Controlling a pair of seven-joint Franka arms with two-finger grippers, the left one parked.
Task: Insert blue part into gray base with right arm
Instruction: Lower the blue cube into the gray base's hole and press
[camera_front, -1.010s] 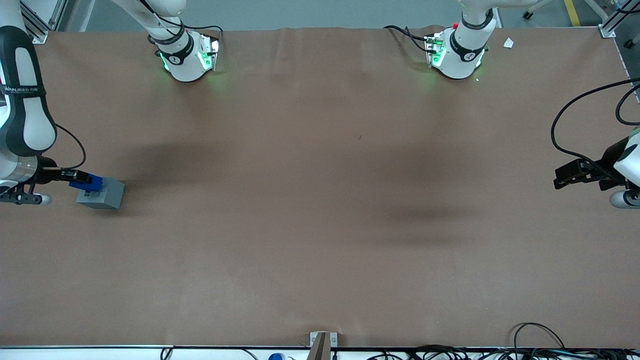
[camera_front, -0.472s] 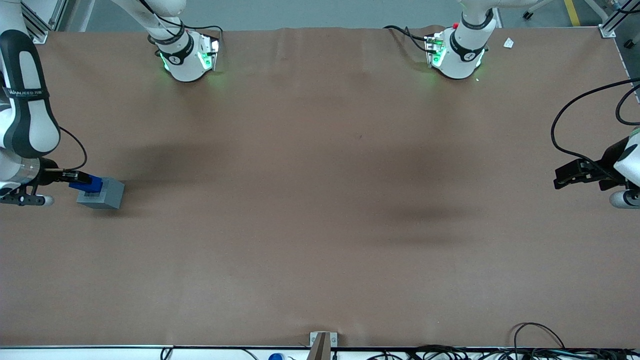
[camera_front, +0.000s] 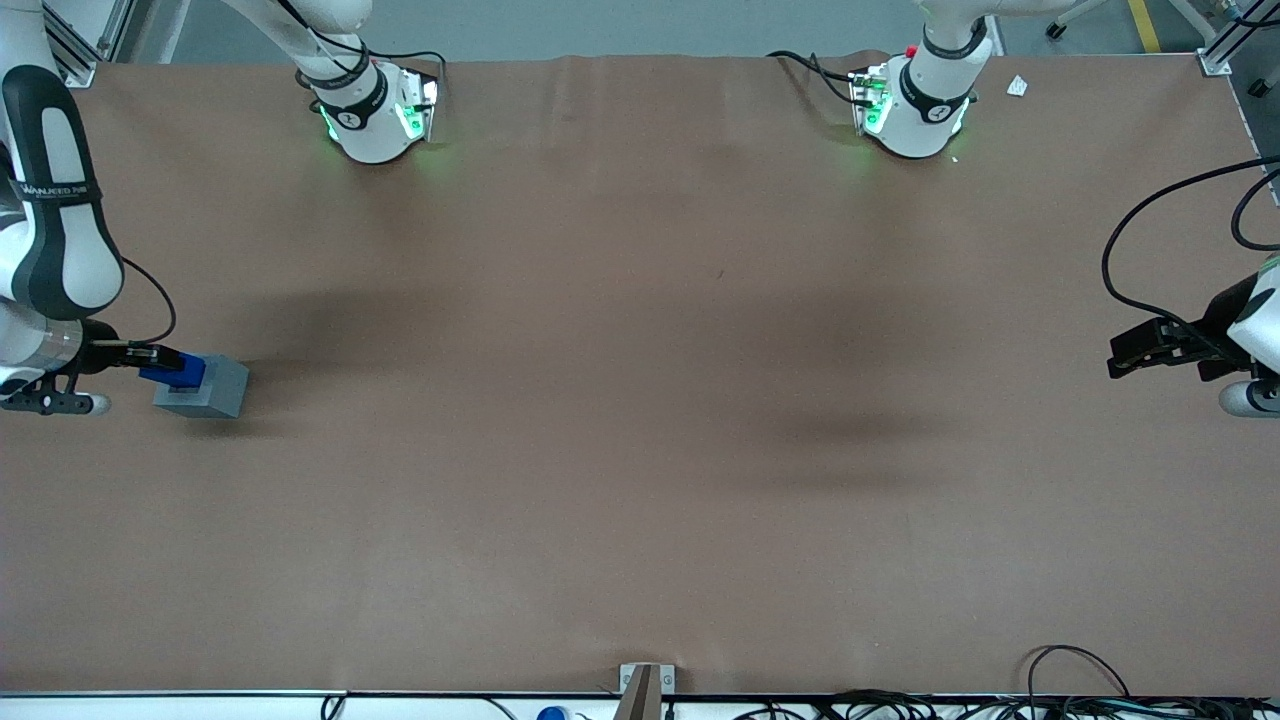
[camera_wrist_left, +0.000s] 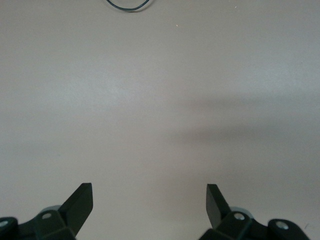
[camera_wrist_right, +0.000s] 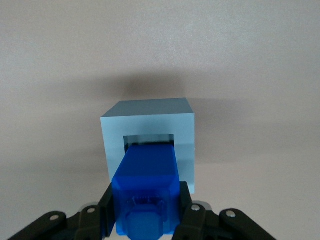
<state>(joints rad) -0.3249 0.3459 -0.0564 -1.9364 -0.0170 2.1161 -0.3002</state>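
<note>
Clearly, gripper (camera_wrist_right: 145, 212) clamps blue part (camera_wrist_right: 148, 175) entering gray base (camera_wrist_right: 150, 122).

- gripper (camera_front: 150, 355) sits just above gray base (camera_front: 205, 388), at working arm's end of table (camera_front: 640, 400)
- blue part (camera_wrist_right: 147, 187) between gripper fingers (camera_wrist_right: 186, 202), its forward end reaching into base's recess (camera_wrist_right: 149, 140)
- gray base rests on table, directly under the gripper
</note>
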